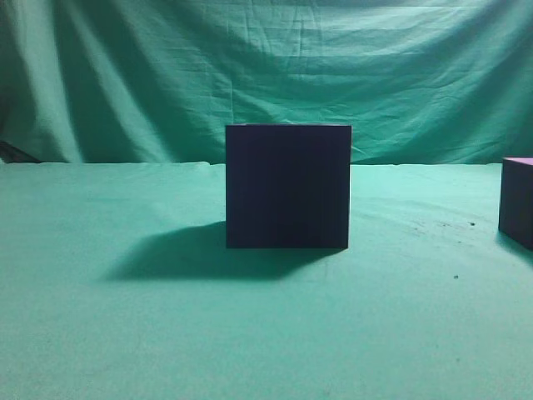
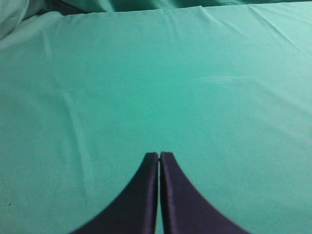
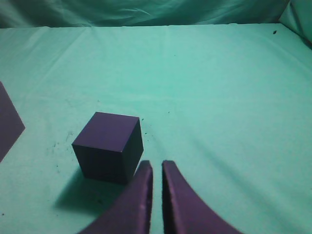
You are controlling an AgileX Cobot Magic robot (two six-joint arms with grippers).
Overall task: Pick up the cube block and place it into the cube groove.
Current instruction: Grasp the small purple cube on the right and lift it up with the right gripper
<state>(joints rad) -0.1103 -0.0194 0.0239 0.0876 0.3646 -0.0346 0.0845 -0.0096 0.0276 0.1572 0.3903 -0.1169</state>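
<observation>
The cube groove (image 1: 287, 187), a large dark navy-purple box, stands in the middle of the green cloth; its top recess is hidden at this height. One of its corners shows at the left edge of the right wrist view (image 3: 7, 126). The cube block (image 1: 518, 200), smaller, with a pinkish-purple top, sits at the far right edge. In the right wrist view the cube block (image 3: 108, 146) lies just left of and ahead of my right gripper (image 3: 156, 165), which is empty, its fingers nearly together. My left gripper (image 2: 159, 155) is shut and empty over bare cloth. Neither gripper shows in the exterior view.
Green cloth (image 1: 125, 333) covers the table and hangs as a backdrop (image 1: 266, 67) behind it. The cloth's far edge shows at the top of the left wrist view (image 2: 146, 9). Small dark specks lie on the cloth near the cube block (image 3: 53, 146).
</observation>
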